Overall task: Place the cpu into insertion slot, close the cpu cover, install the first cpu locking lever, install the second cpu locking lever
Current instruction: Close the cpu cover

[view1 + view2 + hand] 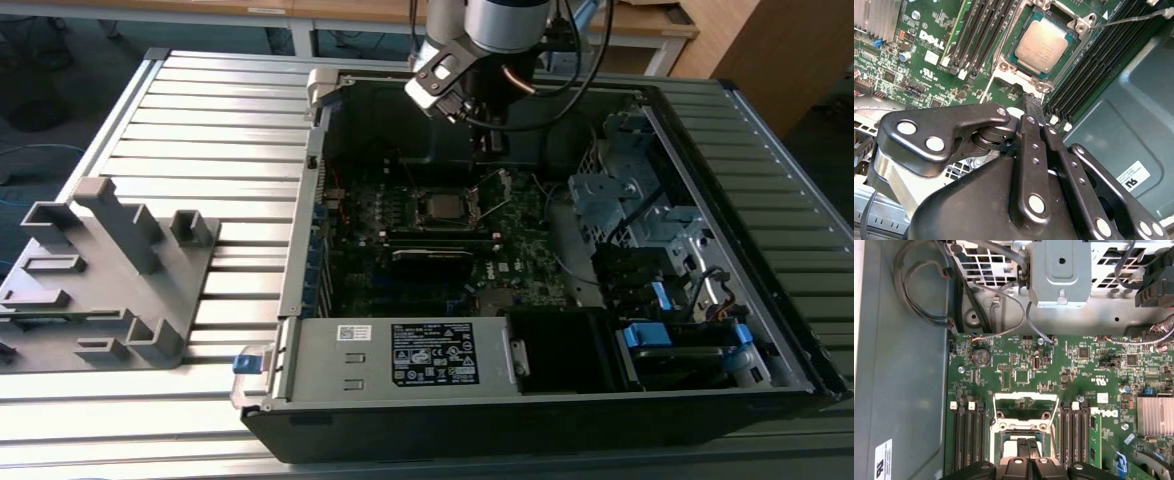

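Well, the gripper [1030,101], fingers squeezed together and empty, pointed at the cpu [1043,44] in the insertion slot [1003,69]; the cpu cover [1026,396] stood open beside the cpu.

Bright light washed the slatted table [200,120], while the case [534,428] interior lay in shadow. The cpu [1043,46] top carried a soft sheen.

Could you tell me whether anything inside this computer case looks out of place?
Nothing looks damaged or spilled. The cpu sits flat in the slot, but the cover stands open and a lever sticks out unlatched.
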{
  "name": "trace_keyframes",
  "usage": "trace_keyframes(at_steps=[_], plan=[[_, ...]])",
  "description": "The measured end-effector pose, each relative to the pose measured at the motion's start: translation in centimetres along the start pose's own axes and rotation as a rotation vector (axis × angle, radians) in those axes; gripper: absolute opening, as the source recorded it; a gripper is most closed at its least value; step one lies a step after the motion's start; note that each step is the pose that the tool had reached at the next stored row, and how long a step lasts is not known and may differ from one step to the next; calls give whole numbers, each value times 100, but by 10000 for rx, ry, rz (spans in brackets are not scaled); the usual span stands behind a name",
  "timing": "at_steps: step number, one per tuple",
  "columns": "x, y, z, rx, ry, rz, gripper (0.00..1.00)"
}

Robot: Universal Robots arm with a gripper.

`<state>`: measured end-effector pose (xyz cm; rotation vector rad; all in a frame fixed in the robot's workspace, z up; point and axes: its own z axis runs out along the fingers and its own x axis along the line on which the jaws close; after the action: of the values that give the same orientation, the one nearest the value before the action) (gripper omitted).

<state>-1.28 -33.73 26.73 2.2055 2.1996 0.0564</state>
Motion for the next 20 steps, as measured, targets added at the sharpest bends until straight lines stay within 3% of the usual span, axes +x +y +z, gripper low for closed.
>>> trace_keyframes(at_steps=[20], plan=[[1,361,22,-1,2,1,10]])
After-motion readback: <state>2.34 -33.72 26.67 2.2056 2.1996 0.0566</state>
